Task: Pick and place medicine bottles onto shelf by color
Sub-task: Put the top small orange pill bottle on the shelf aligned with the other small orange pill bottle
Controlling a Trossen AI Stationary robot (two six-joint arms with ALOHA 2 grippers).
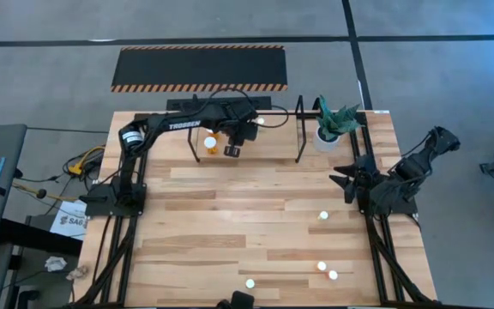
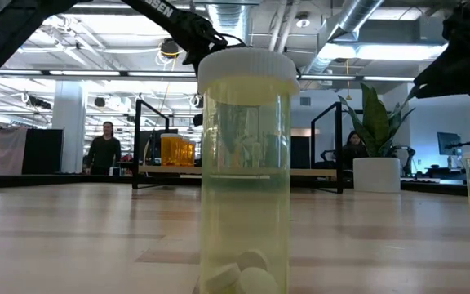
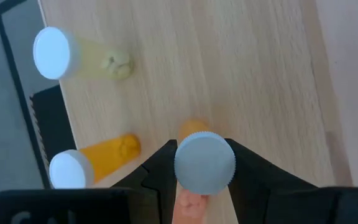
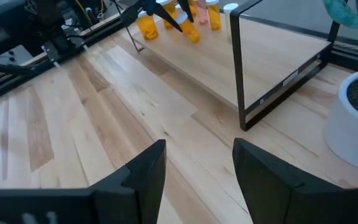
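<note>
On the shelf's (image 1: 273, 129) light wood floor, left fingers (image 3: 157, 180) clamp an orange, white-capped bottle (image 3: 204, 163); right fingers (image 4: 143, 167) half open.

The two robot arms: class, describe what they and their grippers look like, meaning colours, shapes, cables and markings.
Both arms are dark, built of jointed segments. The left arm carries white TROSSEN lettering, and black cables loop above its wrist. The left gripper and right gripper each end in two chunky black fingers with angular tips. The right arm shows no readable marking.
</note>
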